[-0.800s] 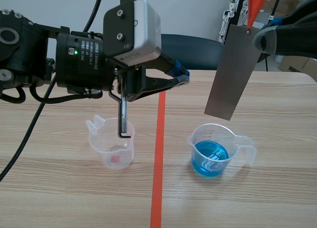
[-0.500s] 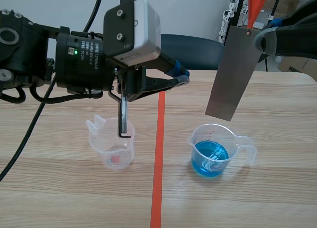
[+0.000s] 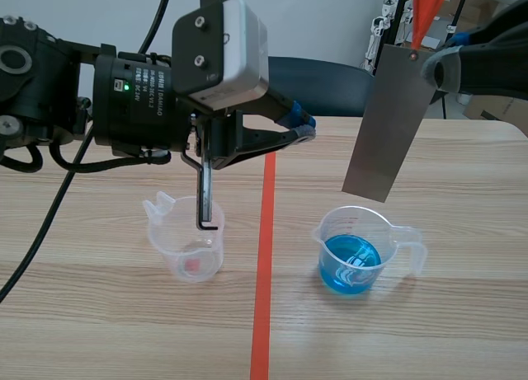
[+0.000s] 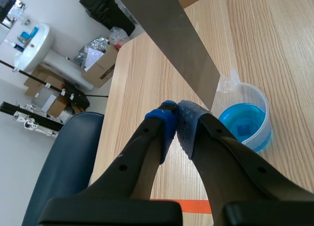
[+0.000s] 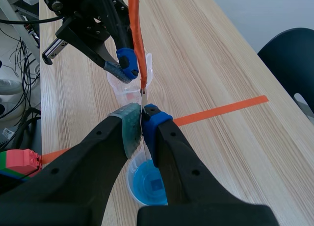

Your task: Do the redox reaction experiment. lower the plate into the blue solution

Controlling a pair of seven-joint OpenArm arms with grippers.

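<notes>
Plate (image 3: 384, 124) of grey metal, a long flat rectangle, hanging in the air over the right half of the worktop (image 3: 462, 190). Right gripper (image 3: 436, 67) is clamped on the plate's upper end, one pad on each face; the right wrist view shows the sheet edge-on, pinched between the two pads (image 5: 132, 125). An orange strip (image 3: 425, 9) rises from the top of the plate. The plate is tilted, its lower end leaning toward the tape line (image 3: 264, 256), and its bottom edge stands above the rim of the beaker (image 3: 356, 252), clear of the liquid. Blue solution (image 3: 350, 265) fills the lower part of this clear, handled beaker, which stands between the tape line and the worktop's right edge, nearer the front edge than the far one.

Left gripper (image 3: 301, 124) hovers above the tape line with its fingers closed pad to pad, nothing visible between them. A black hooked rod (image 3: 204, 200) appears to hang from the left wrist, its tip outside a second clear cup (image 3: 186, 244) on the left side of the line. A small reddish speck (image 3: 192, 266) lies in that cup; its nature cannot be told
</notes>
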